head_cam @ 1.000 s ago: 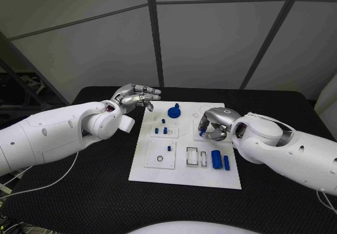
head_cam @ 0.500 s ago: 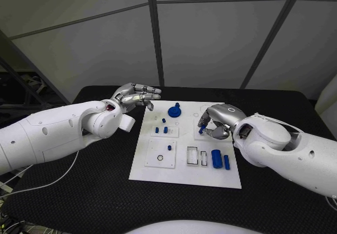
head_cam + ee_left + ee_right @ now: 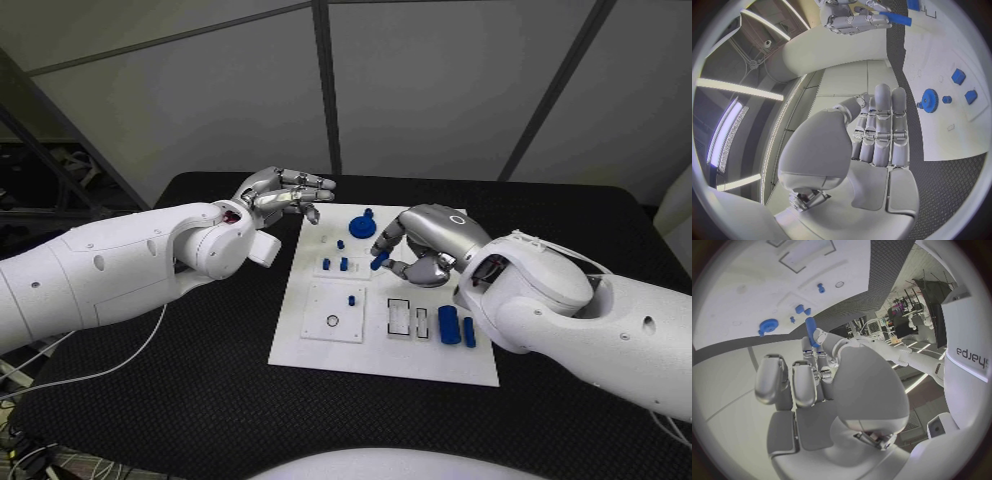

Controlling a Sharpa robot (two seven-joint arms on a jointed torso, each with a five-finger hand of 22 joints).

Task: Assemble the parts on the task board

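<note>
A: Any writing to read?

B: One word on the white arm casing in the right wrist view, turned upside down; it looks like "sharpa" [image 3: 971, 357]. The board carries no lettering I can make out.

A: And the surface?

B: A black textured table [image 3: 173, 370] with pale wall panels split by dark bars behind it. The white task board [image 3: 346, 355] lies at the table's middle.

A: What sits on the board?

B: Toward twelve o'clock, a blue gear-shaped part [image 3: 361, 226]. Just below it a small blue stud [image 3: 339, 243], then a pair of short blue pegs [image 3: 335, 264] standing in a raised square block. Toward five o'clock two blue cylinders [image 3: 456, 328] lie side by side, next to two rectangular slots [image 3: 407, 321]. At seven o'clock a square block [image 3: 335, 314] holds one small blue peg and a dark ring.

A: The hands?

B: The right hand [image 3: 418, 245] hovers over the board's upper middle, pinching a slim blue pin [image 3: 378, 262] between thumb and fingertips, its tip pointing down near the pair of pegs. The left hand [image 3: 283, 194] hangs at about eleven o'clock, off the board's far corner, fingers loosely apart and holding nothing.
</note>
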